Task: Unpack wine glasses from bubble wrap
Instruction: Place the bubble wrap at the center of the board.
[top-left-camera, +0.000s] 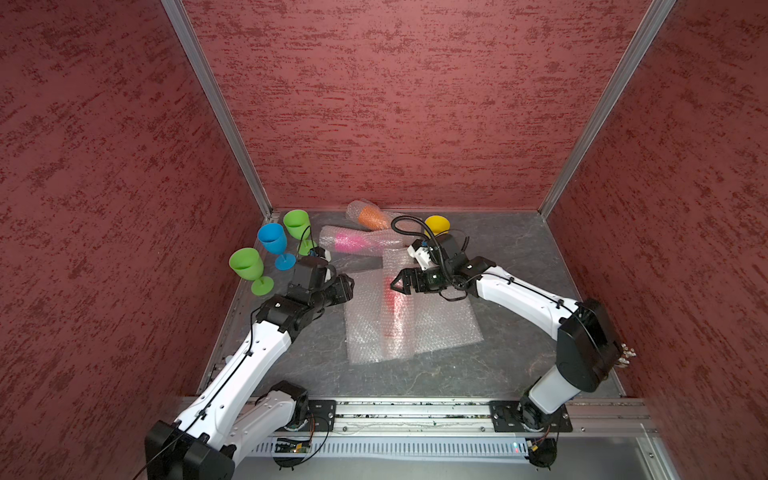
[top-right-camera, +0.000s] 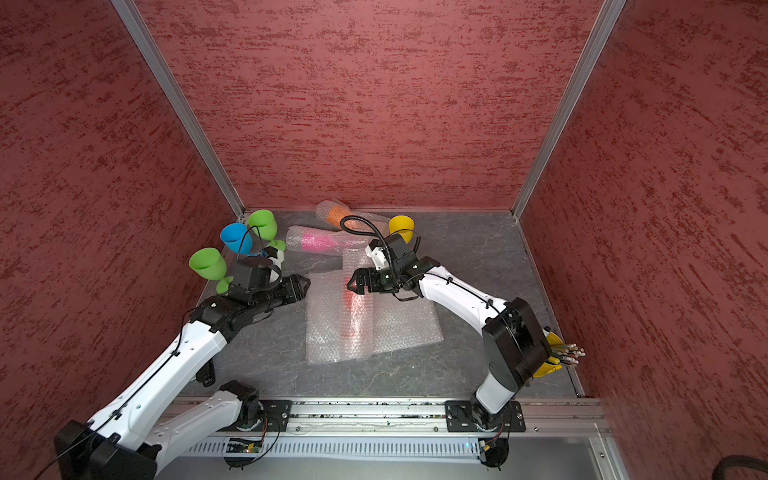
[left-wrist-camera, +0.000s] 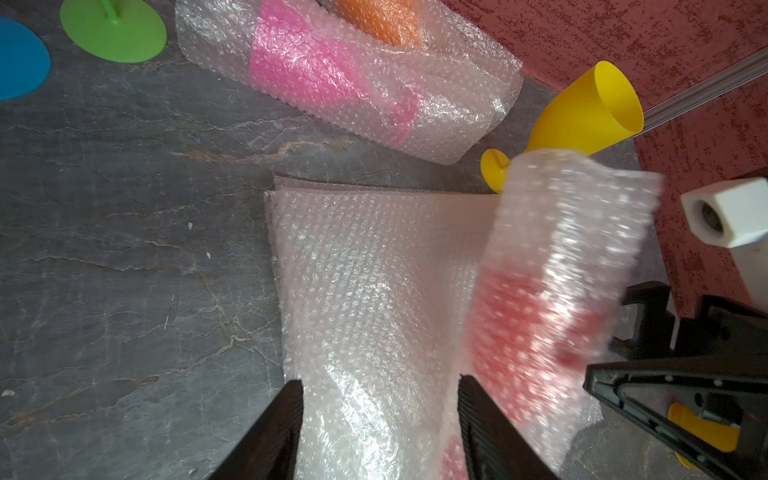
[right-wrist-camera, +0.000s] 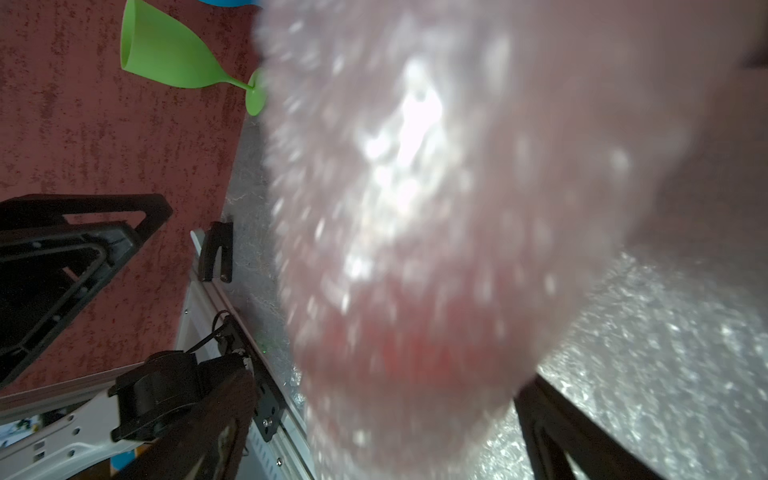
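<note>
Looking down in both top views onto a grey table (top-left-camera: 519, 245) inside red walls (top-left-camera: 415, 104). Shows four bare goblets standing upright: green goblet (top-left-camera: 247, 264), blue goblet (top-left-camera: 272, 237) and second green goblet (top-left-camera: 297, 222) at far left, yellow goblet (top-left-camera: 436, 224) at the back. Shows the orange goblet (top-left-camera: 372, 217) and pink goblet (top-left-camera: 347, 242) lying wrapped near the back wall. Places the red goblet (top-left-camera: 395, 301) mid-table inside a bubble wrap roll (top-left-camera: 401, 336), atop flat sheets (top-left-camera: 449, 324), between left gripper (top-left-camera: 348, 286) and right gripper (top-left-camera: 394, 286). Turning to the left wrist view — fingers (left-wrist-camera: 278, 428) apart, gripping nothing, flat wrap beneath. Turning to the right wrist view — fingers (right-wrist-camera: 552, 424) spread wide, straddling the blurred roll, a gap visible beside one finger.
</note>
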